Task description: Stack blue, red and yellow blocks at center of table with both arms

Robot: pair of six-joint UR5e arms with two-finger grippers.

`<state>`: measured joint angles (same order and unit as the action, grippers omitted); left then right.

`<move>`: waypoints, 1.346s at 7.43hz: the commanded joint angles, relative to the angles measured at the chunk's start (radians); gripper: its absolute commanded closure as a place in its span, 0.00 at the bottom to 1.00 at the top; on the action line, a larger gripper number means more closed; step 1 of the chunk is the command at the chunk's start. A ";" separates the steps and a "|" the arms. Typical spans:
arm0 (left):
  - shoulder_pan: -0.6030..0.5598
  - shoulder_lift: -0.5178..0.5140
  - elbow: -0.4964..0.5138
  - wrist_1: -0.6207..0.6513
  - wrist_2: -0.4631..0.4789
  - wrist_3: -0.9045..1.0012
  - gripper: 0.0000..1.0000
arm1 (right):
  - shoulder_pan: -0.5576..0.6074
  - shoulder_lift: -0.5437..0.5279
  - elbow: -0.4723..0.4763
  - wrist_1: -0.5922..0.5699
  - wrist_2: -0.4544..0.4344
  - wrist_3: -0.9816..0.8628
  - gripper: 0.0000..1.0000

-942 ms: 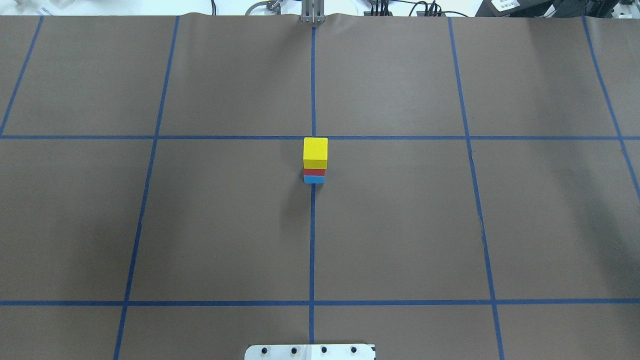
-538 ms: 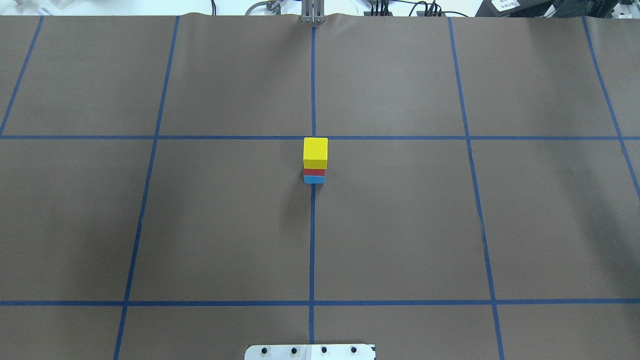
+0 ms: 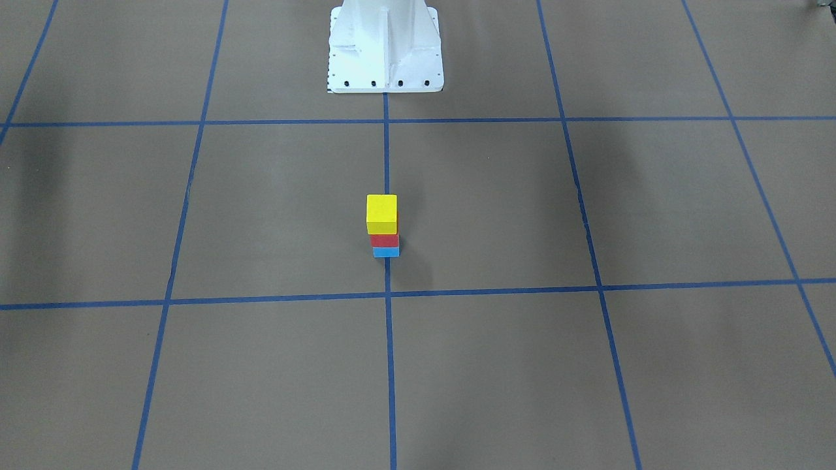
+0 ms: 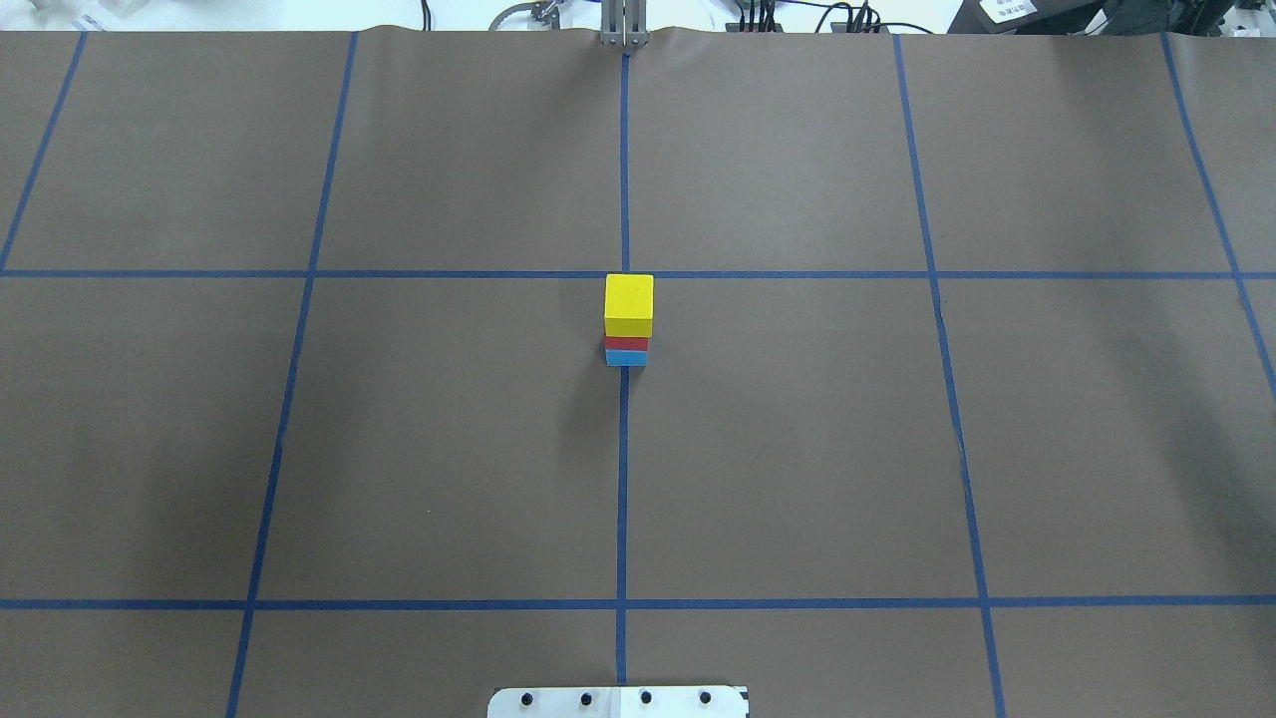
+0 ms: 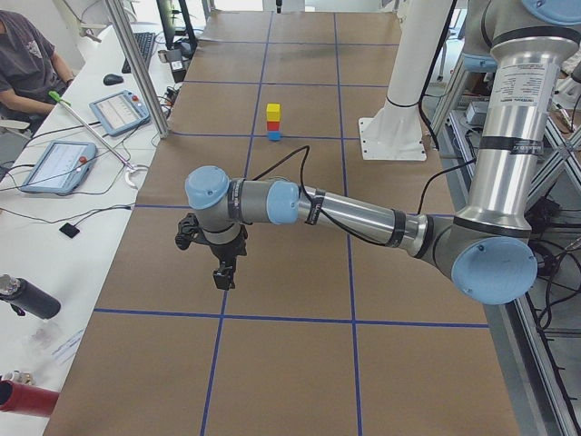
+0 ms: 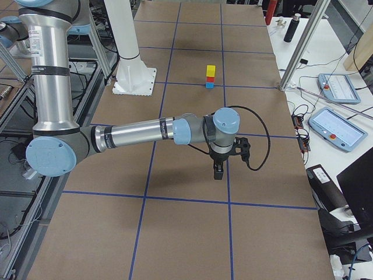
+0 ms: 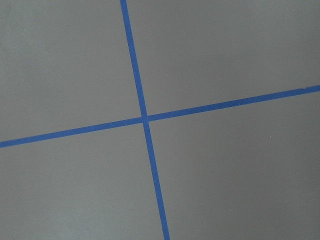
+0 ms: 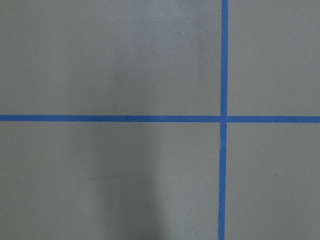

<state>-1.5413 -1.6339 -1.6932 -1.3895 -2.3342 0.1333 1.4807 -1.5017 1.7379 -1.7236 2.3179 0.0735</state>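
Yellow block (image 4: 629,299) sits on red (image 4: 626,343) on blue (image 4: 625,358) at the table's (image 4: 399,449) middle, seemingly finished, so left arm (image 5: 345,213) and right arm (image 6: 140,133) hang clear near its ends, jaws' state impossible to tell.

Blue block (image 4: 626,358) lies on my brown surface (image 4: 797,449), astride the centre tape line (image 4: 622,479); red block (image 4: 626,343) sits squarely on it; yellow block (image 4: 629,304) tops the upright stack; my left arm (image 5: 354,211) and right arm (image 6: 134,133) reach out high, well apart from it.
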 commanded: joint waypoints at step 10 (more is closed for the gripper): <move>0.003 0.164 -0.089 -0.209 0.018 -0.267 0.00 | 0.009 0.020 -0.003 -0.070 -0.009 -0.023 0.01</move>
<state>-1.5394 -1.4748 -1.7552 -1.6220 -2.3507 -0.1340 1.4895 -1.4805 1.7350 -1.7934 2.3092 0.0506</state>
